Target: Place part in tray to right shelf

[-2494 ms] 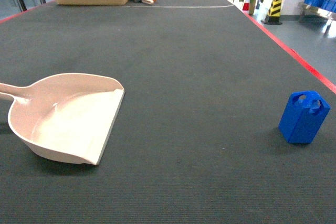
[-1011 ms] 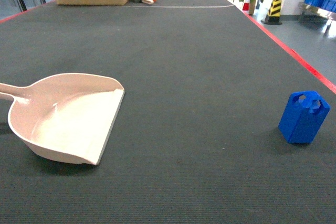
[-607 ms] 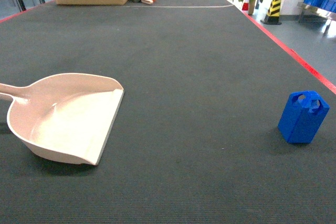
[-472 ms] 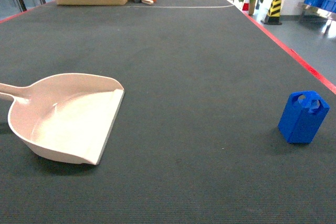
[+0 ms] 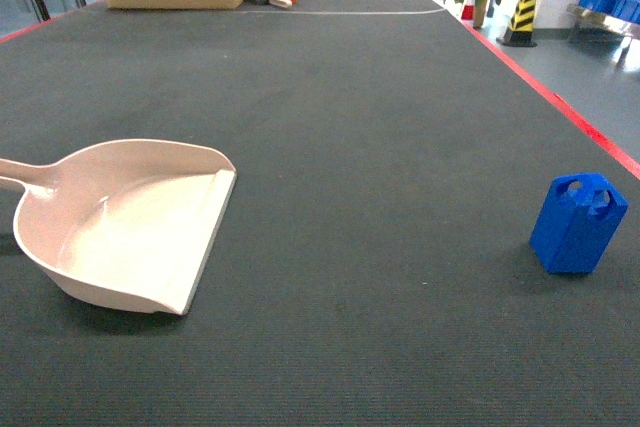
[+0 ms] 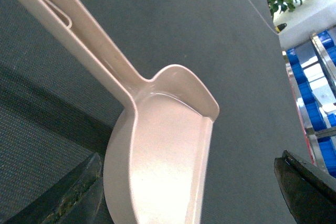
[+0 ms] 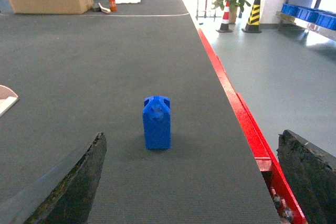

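The dark table (image 5: 350, 97) fills the room ahead. The beige tray (image 5: 130, 227) lies empty at nine o'clock, the blue part (image 5: 578, 223) upright at three, well apart. Neither object has shifted in the last seconds, so I'd say the pickup hasn't begun. The left gripper (image 6: 194, 192) and the right gripper (image 7: 191, 182) both gape wide, empty.

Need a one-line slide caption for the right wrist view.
Open right gripper faces the upright blue part on the dark table.

Tray (image 5: 125, 222) left, part (image 5: 577, 224) right.
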Motion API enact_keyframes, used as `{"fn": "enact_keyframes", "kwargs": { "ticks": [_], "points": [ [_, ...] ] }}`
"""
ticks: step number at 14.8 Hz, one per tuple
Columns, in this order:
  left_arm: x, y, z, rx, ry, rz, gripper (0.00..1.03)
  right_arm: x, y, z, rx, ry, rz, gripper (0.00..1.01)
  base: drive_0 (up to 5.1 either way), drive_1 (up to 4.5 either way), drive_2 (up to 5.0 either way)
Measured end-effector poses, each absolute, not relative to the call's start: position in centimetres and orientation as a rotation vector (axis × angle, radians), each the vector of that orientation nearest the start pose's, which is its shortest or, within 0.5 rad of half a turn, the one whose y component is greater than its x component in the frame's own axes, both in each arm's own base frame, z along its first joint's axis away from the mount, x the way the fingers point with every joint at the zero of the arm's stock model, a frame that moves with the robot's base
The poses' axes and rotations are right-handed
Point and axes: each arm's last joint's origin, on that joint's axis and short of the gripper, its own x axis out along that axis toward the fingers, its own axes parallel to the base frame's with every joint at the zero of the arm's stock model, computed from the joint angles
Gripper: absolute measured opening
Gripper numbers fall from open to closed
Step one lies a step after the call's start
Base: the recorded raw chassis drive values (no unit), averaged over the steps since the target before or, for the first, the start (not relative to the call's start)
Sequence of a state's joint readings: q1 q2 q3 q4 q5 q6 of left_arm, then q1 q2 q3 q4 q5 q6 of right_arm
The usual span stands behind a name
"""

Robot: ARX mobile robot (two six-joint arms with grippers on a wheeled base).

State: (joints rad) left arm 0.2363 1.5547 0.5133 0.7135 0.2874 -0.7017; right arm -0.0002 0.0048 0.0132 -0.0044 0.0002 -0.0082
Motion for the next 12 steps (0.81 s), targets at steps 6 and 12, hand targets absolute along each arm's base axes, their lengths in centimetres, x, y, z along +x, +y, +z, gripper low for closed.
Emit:
{"fn": "enact_keyframes", "kwargs": {
  "ticks": [6, 12],
  "points": [
    [30.9, 7.0, 13.5, -0.855, 0.363, 0.090, 0.98, 9.7, 0.0, 16.7, -0.008, -0.004, 0.000, 0.98, 0.0, 0.00, 0.0],
    [39.5, 11.8, 11.0, -0.982, 0.313, 0.172, 0.98, 9.7, 0.0, 16.7, -0.008, -0.004, 0.000, 0.98, 0.0, 0.00, 0.0]
  ]
}}
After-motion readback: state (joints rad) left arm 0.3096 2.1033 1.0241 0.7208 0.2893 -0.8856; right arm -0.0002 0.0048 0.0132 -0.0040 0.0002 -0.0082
